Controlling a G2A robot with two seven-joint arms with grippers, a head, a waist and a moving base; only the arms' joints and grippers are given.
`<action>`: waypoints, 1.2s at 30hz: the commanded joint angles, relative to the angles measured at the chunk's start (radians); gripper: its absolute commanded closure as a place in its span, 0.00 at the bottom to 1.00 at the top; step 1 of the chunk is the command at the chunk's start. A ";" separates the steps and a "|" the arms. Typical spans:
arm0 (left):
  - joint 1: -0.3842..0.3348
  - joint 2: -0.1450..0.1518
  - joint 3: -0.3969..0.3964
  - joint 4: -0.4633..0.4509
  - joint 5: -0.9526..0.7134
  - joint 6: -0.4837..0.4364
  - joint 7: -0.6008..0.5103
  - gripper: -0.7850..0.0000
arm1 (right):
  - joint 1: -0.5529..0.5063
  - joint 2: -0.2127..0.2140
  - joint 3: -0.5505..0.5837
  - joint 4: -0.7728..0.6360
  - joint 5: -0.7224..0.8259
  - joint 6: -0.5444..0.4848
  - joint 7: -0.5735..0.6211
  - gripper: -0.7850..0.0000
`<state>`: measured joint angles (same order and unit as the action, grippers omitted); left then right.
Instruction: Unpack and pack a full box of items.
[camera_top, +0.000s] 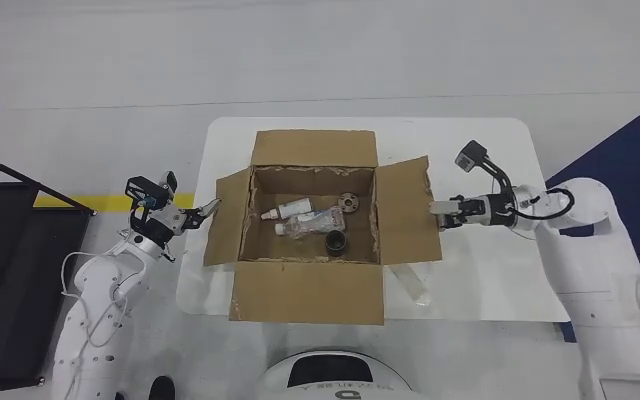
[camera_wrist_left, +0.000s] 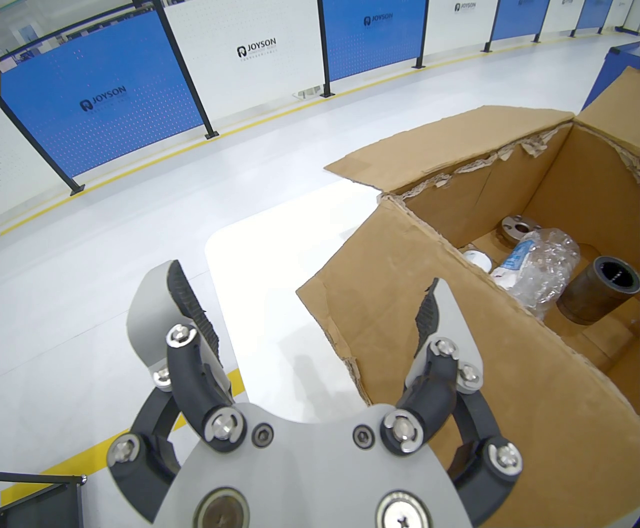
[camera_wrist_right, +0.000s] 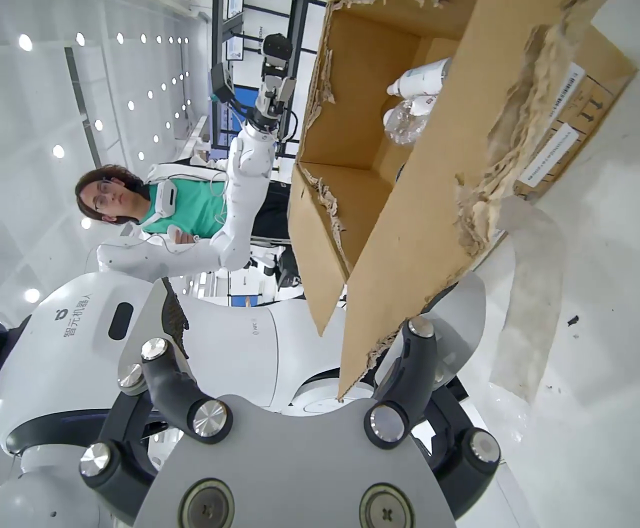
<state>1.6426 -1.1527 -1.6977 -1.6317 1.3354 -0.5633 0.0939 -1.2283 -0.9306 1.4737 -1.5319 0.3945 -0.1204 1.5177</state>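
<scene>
Your left gripper (camera_top: 208, 208) sits out at the left side, pointing inward, jaws spread wide. Your right gripper (camera_top: 435, 213) faces it from the right, jaws likewise apart.

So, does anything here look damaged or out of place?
Yes. The right flap has a torn, peeled edge, and a loose strip lies on the table beside it. The clear bottle in the box is crumpled.

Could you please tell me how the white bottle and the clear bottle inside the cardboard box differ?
The white bottle is opaque; the clear bottle is see-through. The white bottle keeps a smooth shape, while the clear bottle is crumpled. Both lie on their sides, side by side, on the floor of the cardboard box.
</scene>
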 joint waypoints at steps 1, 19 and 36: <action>0.000 0.000 0.000 0.000 0.000 0.000 0.000 0.00 | 0.004 -0.001 -0.019 -0.047 -0.009 0.005 -0.013 0.00; 0.019 0.003 -0.024 0.034 -0.025 0.023 0.003 0.00 | 0.138 -0.044 -0.350 -0.183 -0.301 0.096 -0.297 0.00; 0.063 0.028 -0.063 0.199 0.215 0.035 0.103 0.00 | 0.299 -0.096 -0.575 -0.114 -0.424 0.177 -0.332 0.00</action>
<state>1.7073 -1.1273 -1.7635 -1.4363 1.5245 -0.5243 0.1943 -0.9367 -1.0242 0.9061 -1.6501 -0.0283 0.0553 1.1867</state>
